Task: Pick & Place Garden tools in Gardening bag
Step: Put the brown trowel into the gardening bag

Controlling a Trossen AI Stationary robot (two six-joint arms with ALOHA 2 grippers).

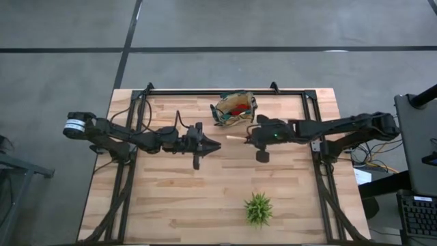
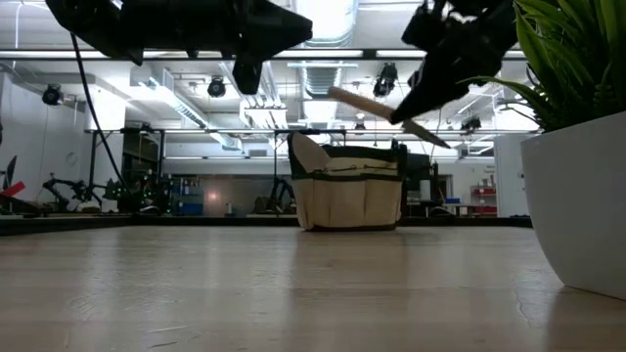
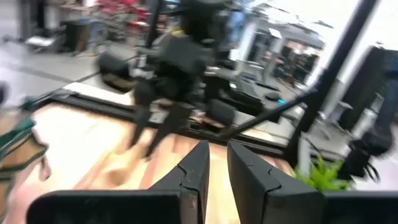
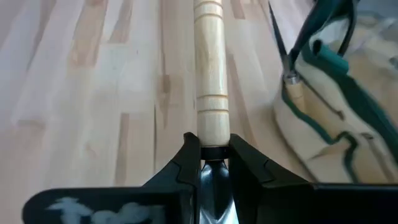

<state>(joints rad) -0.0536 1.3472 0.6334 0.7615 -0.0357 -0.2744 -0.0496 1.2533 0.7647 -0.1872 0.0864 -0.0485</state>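
The tan gardening bag [image 1: 234, 109] with green trim stands on its base at the table's far middle, with a red item [image 1: 239, 105] inside; it also shows in the low view [image 2: 348, 188]. My right gripper [image 1: 248, 137] is just near-right of the bag, above the table, shut on a wooden-handled trowel [image 1: 236, 137]. My left gripper [image 1: 213, 145] hovers slightly open and empty to the left of the trowel, its tips [image 3: 216, 167] pointing at the right arm. My right gripper pinches the trowel between its two fingers at the neck [image 4: 213, 142], where the wooden handle meets the metal blade. The fingers come slanting down from the table's right and lie along the tool. The trowel is lifted clear and tilted, with its handle [image 2: 358, 102] higher and pointing left.
A spiky green plant [image 1: 258, 208] in a white pot [image 2: 577, 210] stands near the table's near edge, right of the middle. Bare wooden tabletop [image 1: 171, 184] lies between the arms and the near edge. A black frame [image 1: 205, 92] runs along the far edge.
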